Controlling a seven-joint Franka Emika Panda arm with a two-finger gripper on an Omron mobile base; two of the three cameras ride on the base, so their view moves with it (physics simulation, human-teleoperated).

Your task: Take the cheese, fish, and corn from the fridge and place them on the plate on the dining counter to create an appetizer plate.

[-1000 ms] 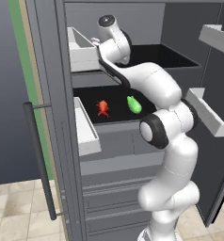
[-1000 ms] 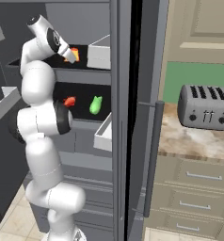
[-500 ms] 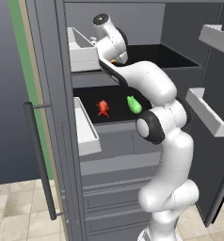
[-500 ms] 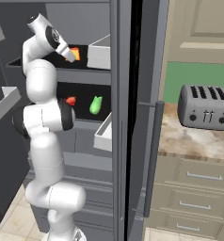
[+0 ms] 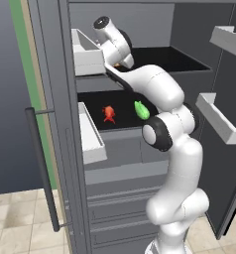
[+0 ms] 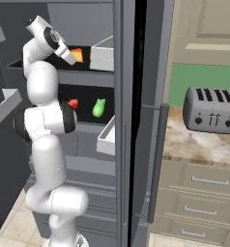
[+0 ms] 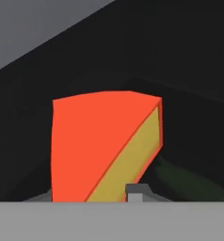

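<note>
Jaws hard up against the cheese (image 6: pixel 77 54) on the upper shelf (image 5: pixel 174 58) of the open fridge (image 6: pixel 124 120); cannot tell from these views whether clamped on the wedge or just short of it. Reaches in high with the arm (image 5: pixel 154 84) bent over the shelf edge, in much the same pose as a second ago, only a touch further in. Shows the cheese at close range in the hand view (image 7: pixel 97 141), orange face and yellow side square ahead, one grey fingertip (image 7: pixel 140 192) rising at its lower edge. Leaves the wedge on the same spot of the shelf as a second ago, not yet lifted.

Points, by judgement, to the first of three pick-ups at the moment of the grasp, with a lift and a withdrawal past the door bins next if the hold proves firm. Keeps the fish (image 5: pixel 108 113) and the corn (image 5: pixel 141 110) waiting side by side on the shelf below, near each other but apart, untouched. Frames a toaster (image 6: pixel 209 110) on the marbled worktop (image 6: pixel 194 142) beside the fridge, no part of the job.
</note>
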